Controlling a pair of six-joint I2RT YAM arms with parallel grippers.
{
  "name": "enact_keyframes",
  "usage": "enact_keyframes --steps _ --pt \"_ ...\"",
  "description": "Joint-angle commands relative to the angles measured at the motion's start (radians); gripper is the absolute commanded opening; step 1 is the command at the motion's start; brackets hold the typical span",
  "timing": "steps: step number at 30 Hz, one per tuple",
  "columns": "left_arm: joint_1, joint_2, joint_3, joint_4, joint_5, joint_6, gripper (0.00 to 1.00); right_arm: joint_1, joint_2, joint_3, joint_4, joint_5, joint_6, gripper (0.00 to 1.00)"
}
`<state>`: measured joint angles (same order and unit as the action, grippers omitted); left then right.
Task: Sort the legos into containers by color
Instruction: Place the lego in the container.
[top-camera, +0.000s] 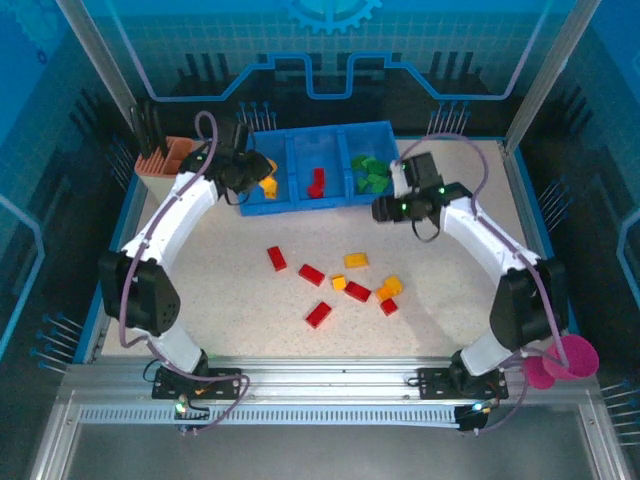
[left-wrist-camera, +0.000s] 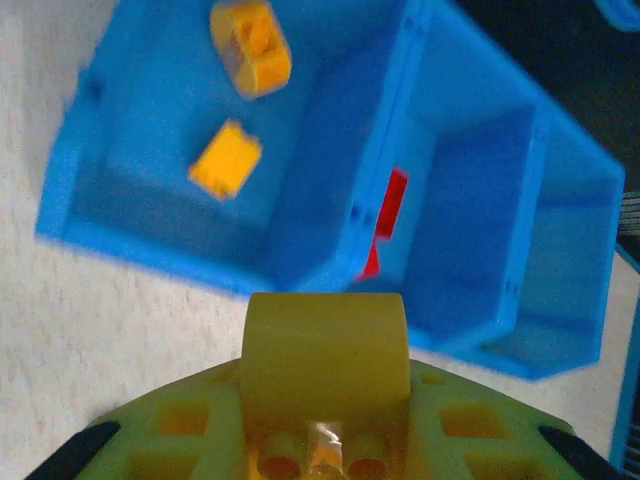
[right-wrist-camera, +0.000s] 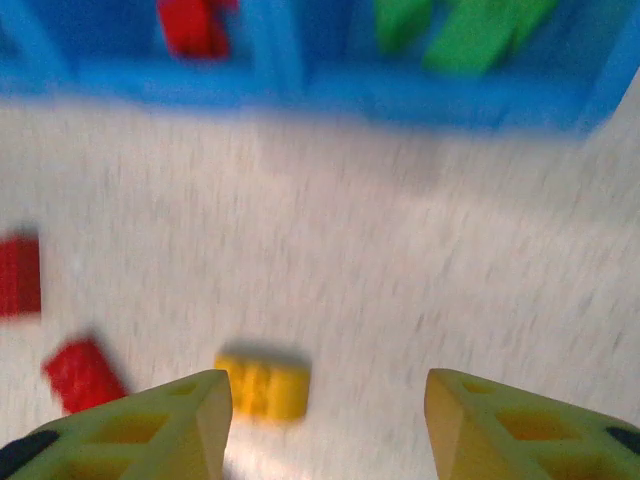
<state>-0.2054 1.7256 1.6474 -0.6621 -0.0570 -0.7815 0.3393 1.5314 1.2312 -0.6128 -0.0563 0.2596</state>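
Red and yellow-orange bricks (top-camera: 357, 291) lie scattered on the speckled off-white desk (top-camera: 230, 280). The blue tray (top-camera: 300, 208) at the far side holds yellow left, red middle, green right. A gear emblem (top-camera: 335, 12) marks the blue far wall. The right end effector (right-wrist-camera: 325, 400) hangs partly open and empty. The left end effector (left-wrist-camera: 325, 340) hangs over the left compartment, closed on a yellow brick.

Your left arm (top-camera: 175, 215) reaches forward and inward from its base, upper link raked well over. The left gripper (top-camera: 248, 172) sits at the far end. In the wrist view its fingers (left-wrist-camera: 325, 350) are closed on a yellow brick. Your right arm (top-camera: 490, 245) is bent, forearm angled in toward centre. The right gripper (top-camera: 385, 208) has its fingers (right-wrist-camera: 180, 420) spread partway apart.
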Motion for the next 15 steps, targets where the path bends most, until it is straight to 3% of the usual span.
enact_keyframes --steps 1,6,15 --pt "0.041 0.146 0.106 -0.047 -0.02 0.124 0.21 0.079 -0.138 -0.075 -0.164 -0.006 0.058 0.54" --pt "0.055 0.382 0.365 -0.096 -0.077 0.215 0.21 0.214 -0.272 -0.232 -0.211 0.041 0.154 0.55" --pt "0.06 0.693 0.716 -0.214 -0.134 0.277 0.25 0.348 -0.315 -0.386 -0.268 0.13 0.319 0.63"
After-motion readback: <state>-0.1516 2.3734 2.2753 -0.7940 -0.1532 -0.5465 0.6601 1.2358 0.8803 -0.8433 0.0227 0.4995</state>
